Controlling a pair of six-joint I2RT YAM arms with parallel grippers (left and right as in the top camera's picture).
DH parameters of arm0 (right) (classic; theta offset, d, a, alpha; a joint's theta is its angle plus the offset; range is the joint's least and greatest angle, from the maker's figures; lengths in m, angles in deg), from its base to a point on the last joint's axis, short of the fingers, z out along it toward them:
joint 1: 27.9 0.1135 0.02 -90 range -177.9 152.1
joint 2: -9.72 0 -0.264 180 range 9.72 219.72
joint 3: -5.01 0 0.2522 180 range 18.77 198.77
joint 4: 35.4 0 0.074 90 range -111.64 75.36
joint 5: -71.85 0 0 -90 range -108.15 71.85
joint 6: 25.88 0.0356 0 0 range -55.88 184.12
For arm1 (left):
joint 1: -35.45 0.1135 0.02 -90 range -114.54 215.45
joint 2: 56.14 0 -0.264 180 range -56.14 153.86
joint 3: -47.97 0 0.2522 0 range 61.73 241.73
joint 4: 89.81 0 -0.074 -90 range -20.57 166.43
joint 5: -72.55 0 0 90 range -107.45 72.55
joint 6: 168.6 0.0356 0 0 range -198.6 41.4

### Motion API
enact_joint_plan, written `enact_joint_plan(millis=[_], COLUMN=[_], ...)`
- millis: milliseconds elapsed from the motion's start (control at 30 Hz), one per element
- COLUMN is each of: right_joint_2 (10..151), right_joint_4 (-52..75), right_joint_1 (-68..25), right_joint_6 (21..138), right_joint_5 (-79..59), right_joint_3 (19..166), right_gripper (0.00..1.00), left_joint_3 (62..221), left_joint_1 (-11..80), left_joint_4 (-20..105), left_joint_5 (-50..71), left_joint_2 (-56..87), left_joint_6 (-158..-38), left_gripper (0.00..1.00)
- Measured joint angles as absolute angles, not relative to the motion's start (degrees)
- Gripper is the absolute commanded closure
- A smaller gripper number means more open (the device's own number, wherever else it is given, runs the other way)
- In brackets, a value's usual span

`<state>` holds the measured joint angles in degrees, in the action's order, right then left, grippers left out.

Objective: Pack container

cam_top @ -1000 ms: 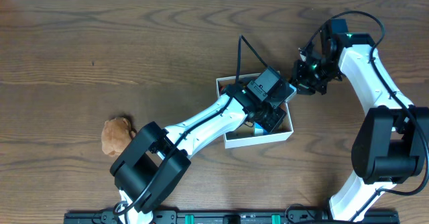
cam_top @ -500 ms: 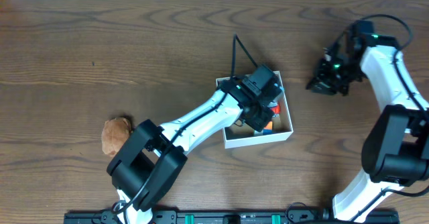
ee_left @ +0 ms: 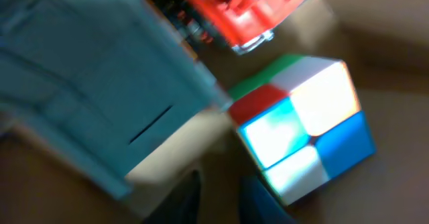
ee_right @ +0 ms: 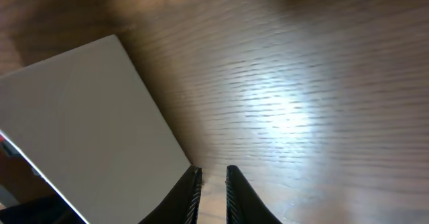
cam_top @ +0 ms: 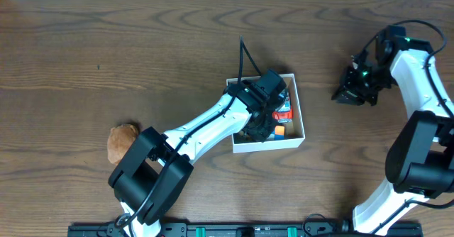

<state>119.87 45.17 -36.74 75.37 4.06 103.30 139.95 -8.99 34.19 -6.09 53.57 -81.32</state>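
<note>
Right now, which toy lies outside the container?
The brown plush toy, alone far to the left of the container; the colour puzzle cube and the red toy sit inside it.

Three views: one fixed overhead, two carried on the wrists.
The table [cam_top: 106, 52] is seen straight down from high above by the overhead camera. The left wrist camera is held very close inside the container [cam_top: 301, 113], and its picture is blurred. The right wrist camera is pointed down at the wood from nearby. The container's outer side [ee_right: 87, 117] is caught at its left and shared with the overhead view.
</note>
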Motion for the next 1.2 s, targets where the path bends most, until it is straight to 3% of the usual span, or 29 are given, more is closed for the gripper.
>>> enact_joint_plan(millis=[167,333,800,1200], right_joint_2=[119.87,119.89,119.96,119.96], right_joint_4=[44.1,42.35,37.47,37.37], right_joint_1=[-34.97,-33.66,-28.41,-27.54], right_joint_6=[75.15,75.13,74.78,74.1], right_joint_5=[4.11,4.83,11.45,13.81], right_joint_3=[102.05,98.45,91.8,91.76], right_gripper=[0.84,0.84,0.84,0.84], left_joint_3=[139.95,139.93,139.97,139.9], left_joint_1=[-9.01,-8.99,-9.06,-8.97], left_joint_4=[32.31,32.22,35.59,42.17], left_joint_5=[-7.4,-9.09,-9.76,-1.81], left_joint_2=[53.57,53.57,55.39,56.28], left_joint_6=[-81.34,-81.32,-81.37,-81.32], left_gripper=[0.81,0.94,0.95,0.94])
